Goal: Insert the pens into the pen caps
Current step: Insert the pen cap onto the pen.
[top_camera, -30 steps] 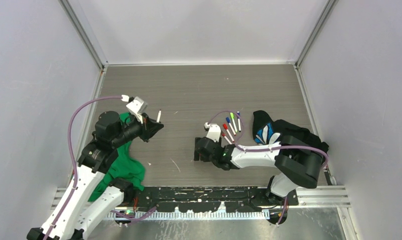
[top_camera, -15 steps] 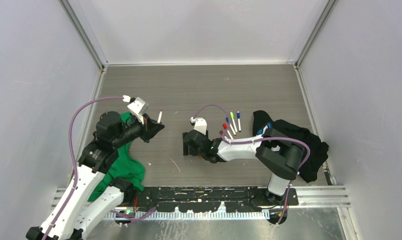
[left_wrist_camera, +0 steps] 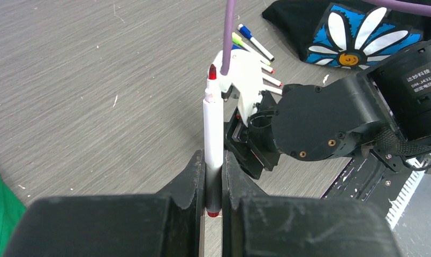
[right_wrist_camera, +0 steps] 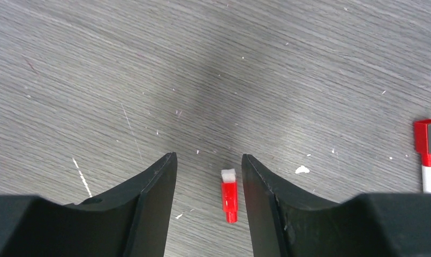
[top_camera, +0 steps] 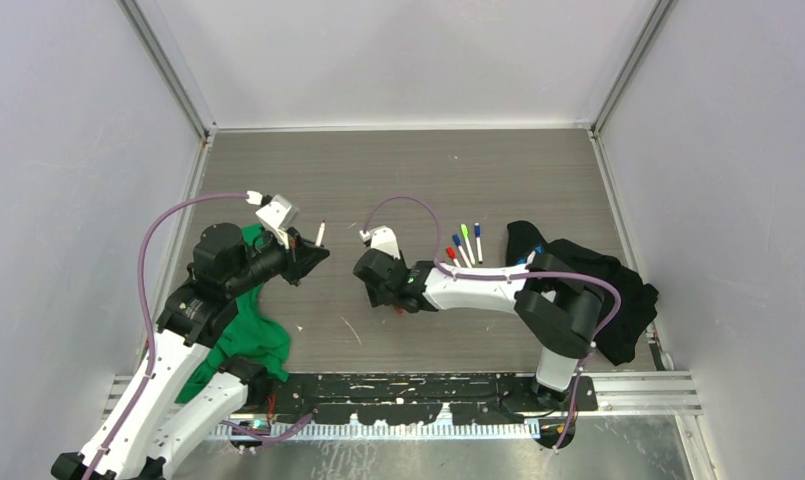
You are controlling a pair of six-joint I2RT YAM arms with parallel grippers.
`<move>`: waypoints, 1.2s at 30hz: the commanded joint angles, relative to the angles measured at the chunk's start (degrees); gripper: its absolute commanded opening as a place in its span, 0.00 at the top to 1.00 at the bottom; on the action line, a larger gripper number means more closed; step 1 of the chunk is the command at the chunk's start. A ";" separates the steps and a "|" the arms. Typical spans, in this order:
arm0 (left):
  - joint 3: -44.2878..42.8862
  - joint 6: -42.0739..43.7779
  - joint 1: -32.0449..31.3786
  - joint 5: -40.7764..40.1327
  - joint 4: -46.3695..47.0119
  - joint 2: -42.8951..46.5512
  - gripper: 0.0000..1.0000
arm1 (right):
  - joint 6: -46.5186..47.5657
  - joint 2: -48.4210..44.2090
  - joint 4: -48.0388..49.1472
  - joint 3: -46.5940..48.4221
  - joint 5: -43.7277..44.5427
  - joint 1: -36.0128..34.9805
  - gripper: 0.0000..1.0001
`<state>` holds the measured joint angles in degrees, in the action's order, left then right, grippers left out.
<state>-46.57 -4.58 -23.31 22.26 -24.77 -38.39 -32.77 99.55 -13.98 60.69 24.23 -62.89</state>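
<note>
- Green cloth (top_camera: 246, 338) lies bunched at the left, partly under the left arm.
- Left pincer (left_wrist_camera: 213, 159): jaws pressed together on a white pen (left_wrist_camera: 213, 128), gripping its lower barrel. The pen stands about upright with its red tip up and bare. A red end shows below the jaws. It is held above the table (top_camera: 408, 180), touching nothing else.
- Right pincer (right_wrist_camera: 209, 163): jaws spread and pointed down at the table, near the middle.
- Red cap (right_wrist_camera: 229, 196) lies flat on the table in the gap between those jaws. It sits closer to the right-hand finger in the wrist view. No contact shows on either side.
- Row of pens (top_camera: 465, 244) lies on the table just right of the right wrist, with red, blue and green ends.
- Black cloth (top_camera: 588, 275) with a daisy print lies at the far right, under the right arm.
</note>
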 commanded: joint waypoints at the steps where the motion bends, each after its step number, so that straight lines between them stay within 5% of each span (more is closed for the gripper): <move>1: -0.10 1.24 -0.33 -0.45 0.70 0.34 1.00 | 4.98 2.11 -6.31 3.93 -1.14 -0.21 0.48; 13: -0.10 1.33 -0.42 -0.66 0.69 0.07 1.00 | 4.59 5.80 -10.60 7.44 -2.00 -0.04 0.59; 36: -0.02 1.42 -0.86 -0.98 0.58 0.55 1.00 | 1.34 2.58 -13.89 3.04 -5.03 0.99 0.62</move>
<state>-46.57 -3.75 -23.94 21.74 -25.19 -38.50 -30.13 105.49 -25.26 65.78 20.88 -62.46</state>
